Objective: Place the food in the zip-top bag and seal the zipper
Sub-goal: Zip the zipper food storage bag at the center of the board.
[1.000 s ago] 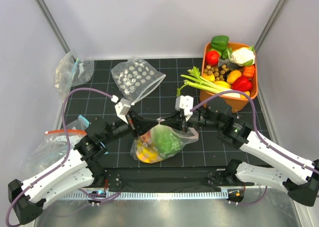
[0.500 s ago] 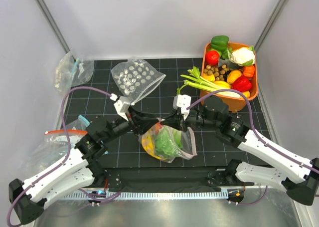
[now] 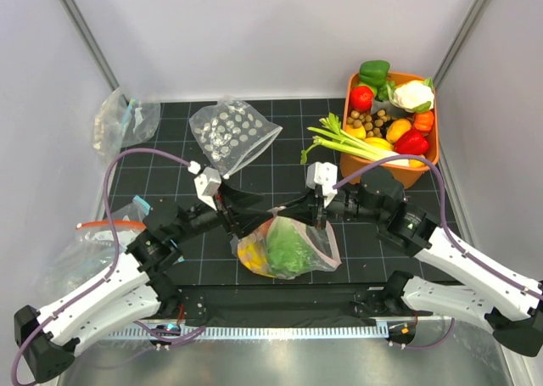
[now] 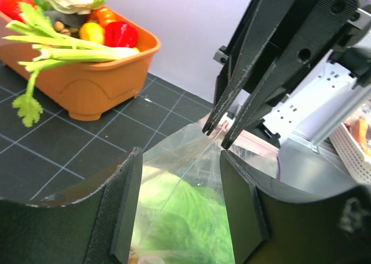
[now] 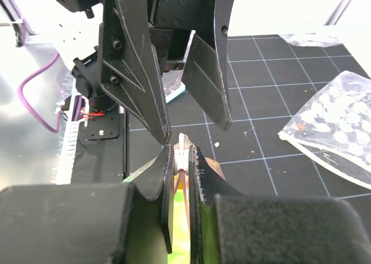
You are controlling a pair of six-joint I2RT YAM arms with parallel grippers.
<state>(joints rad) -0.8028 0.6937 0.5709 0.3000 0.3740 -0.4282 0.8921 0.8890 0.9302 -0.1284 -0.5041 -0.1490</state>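
Jaws of the right gripper (image 5: pixel 178 154) are pinching shut on the pale pink zipper (image 5: pixel 183 143) at the mouth of the zip-top bag (image 3: pixel 316 237), carrying one corner of it. The left gripper (image 4: pixel 179 159) is half open and closing, its fingers straddling the bag film without touching it, tips just beside the right gripper's at 12 o'clock in the left wrist view.

The bag is hanging at 6 o'clock above the black mat, with the green lettuce (image 3: pixel 290 248) filling most of it and the yellow banana bunch (image 3: pixel 249 255) showing at its 9 o'clock side. The small red fruit is not showing clearly. Whether any length of the strip is pressed closed I cannot tell.

Risks, as I am judging them:
- With one pinch bearing the load, the strip may be slipping out or the bag swinging.
- The left fingers may be closing on loose film rather than on the strip.
- The bulging lettuce may be catching in the seal.

An empty dotted bag (image 3: pixel 229 131) is lying at 11 o'clock, and the orange tub (image 3: pixel 399 177) with celery (image 3: pixel 356 142) at 2 o'clock. No brand, label or writing is readable anywhere.
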